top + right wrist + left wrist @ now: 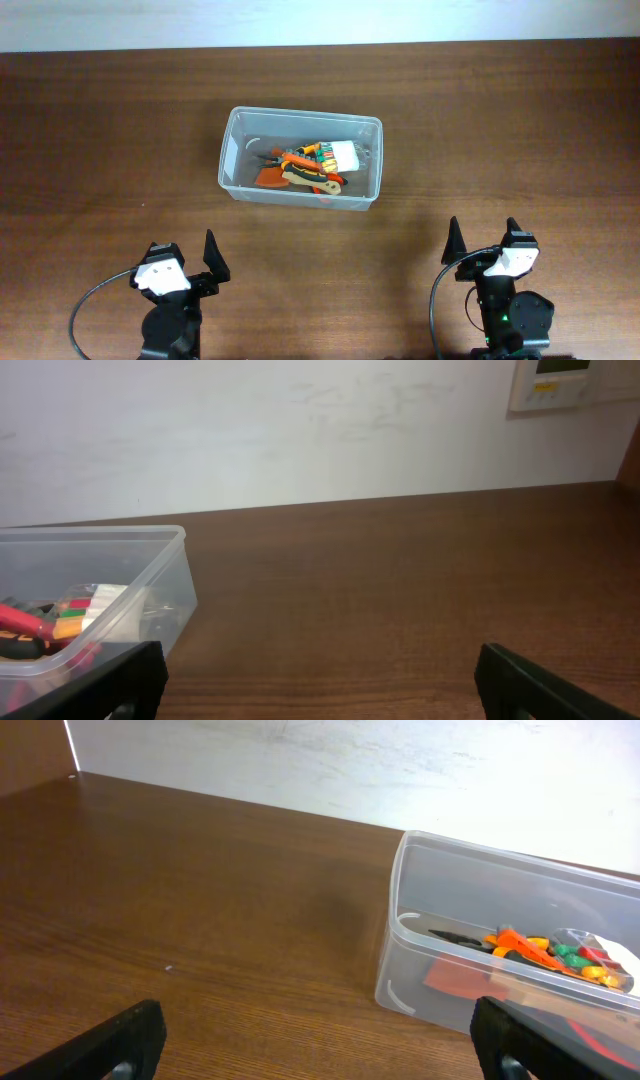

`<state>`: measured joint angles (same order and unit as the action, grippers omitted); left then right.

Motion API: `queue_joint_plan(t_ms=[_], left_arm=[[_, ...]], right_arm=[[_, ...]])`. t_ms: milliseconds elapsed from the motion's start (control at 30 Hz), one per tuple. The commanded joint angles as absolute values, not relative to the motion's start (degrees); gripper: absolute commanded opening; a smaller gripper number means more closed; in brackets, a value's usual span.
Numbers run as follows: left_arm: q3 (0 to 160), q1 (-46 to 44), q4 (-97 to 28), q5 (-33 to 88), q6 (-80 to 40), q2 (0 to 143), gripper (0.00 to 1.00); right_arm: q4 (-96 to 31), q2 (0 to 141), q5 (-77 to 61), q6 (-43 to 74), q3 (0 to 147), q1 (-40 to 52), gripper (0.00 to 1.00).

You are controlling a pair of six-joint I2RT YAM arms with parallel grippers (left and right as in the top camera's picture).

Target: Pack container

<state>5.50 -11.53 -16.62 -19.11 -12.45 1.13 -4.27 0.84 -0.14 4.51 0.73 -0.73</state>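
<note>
The container is a large clear bluish tub in the middle of the brown table. Inside it lie several tools with orange and black handles and a small white box of coloured bits. The tub also shows in the left wrist view and the right wrist view. My left gripper is open and empty near the front left. My right gripper is open and empty near the front right. Both stand well short of the tub.
The table's far edge meets a white wall. A white wall panel hangs at the top right of the right wrist view. A black cable loops beside the left arm.
</note>
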Motion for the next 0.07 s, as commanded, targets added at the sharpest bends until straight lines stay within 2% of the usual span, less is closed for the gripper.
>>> queue_joint_plan(t_ms=[0,33], left_arm=[[5.3,-11.7,-16.7,-19.3,-11.9,0.8,0.99],[5.3,-11.7,-16.7,-19.3,-11.9,0.8,0.99]], right_arm=[[-4.4,0.3,-0.7,4.8,0.3,-1.1,0.99],[-4.4,0.3,-0.7,4.8,0.3,-1.1,0.99]])
